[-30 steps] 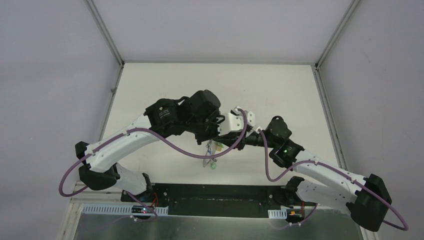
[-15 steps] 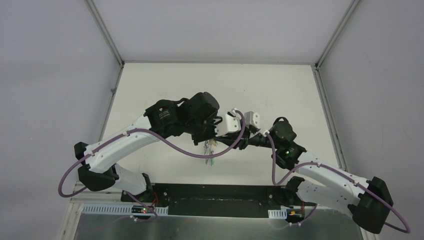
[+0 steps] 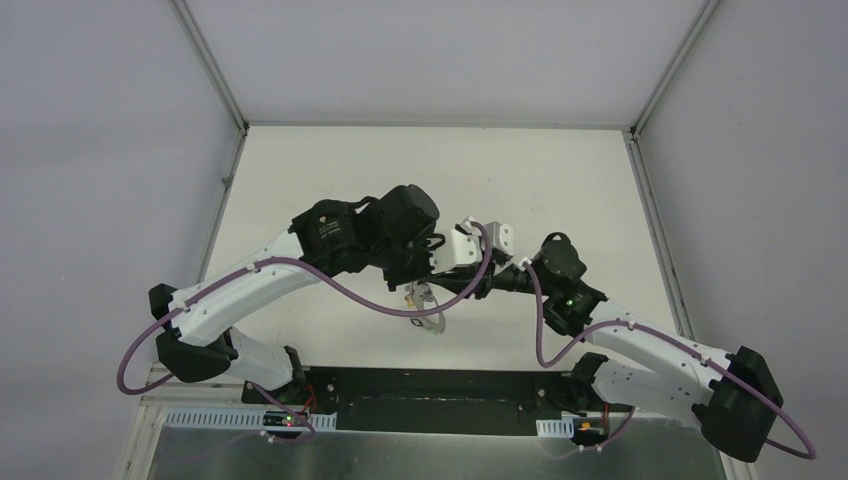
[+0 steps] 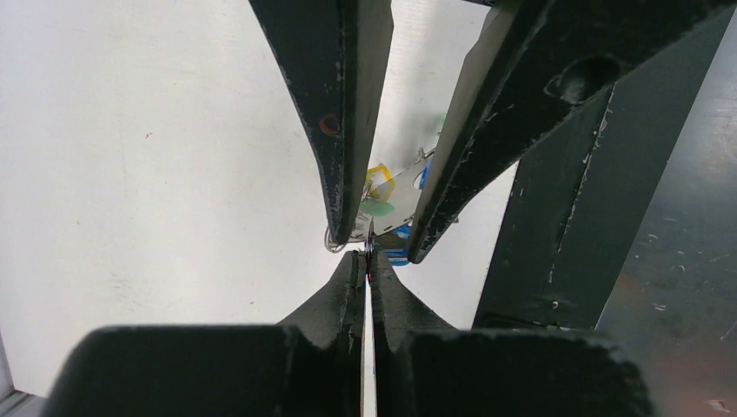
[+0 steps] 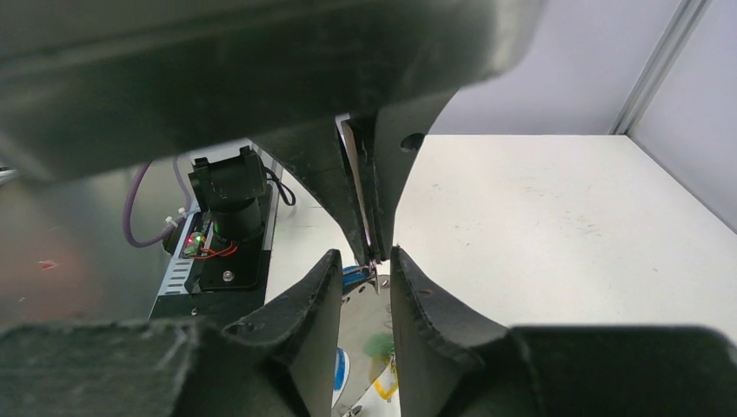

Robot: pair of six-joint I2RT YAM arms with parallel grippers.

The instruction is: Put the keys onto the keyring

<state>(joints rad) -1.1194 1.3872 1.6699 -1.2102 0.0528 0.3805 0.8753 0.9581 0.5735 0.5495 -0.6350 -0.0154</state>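
The keyring (image 3: pixel 433 322) hangs in mid-air between my two grippers, a thin wire loop with the keys (image 3: pixel 423 298) bunched on it. My left gripper (image 4: pixel 369 254) is shut on a thin metal edge at the top of the bunch, apparently the ring's rim. The keys (image 4: pixel 387 193) dangle just beyond it, silver with yellow, green and blue heads. My right gripper (image 5: pixel 365 254) is open, its fingers (image 4: pixel 348 130) on either side of the bunch without pinching it. The keys (image 5: pixel 369 334) show between them, and the left fingers (image 5: pixel 382 174) come down from above.
The white table (image 3: pixel 330 180) lies below, with a metal rail (image 3: pixel 225 170) along its left side and walls behind. The black base plate (image 3: pixel 440 385) and the arm bases sit at the near edge. A purple cable (image 3: pixel 350 295) loops under the left arm.
The right arm swung slightly right and came back. The hanging bunch turned, and the wire loop now shows lower right of the keys. The left gripper kept its hold.
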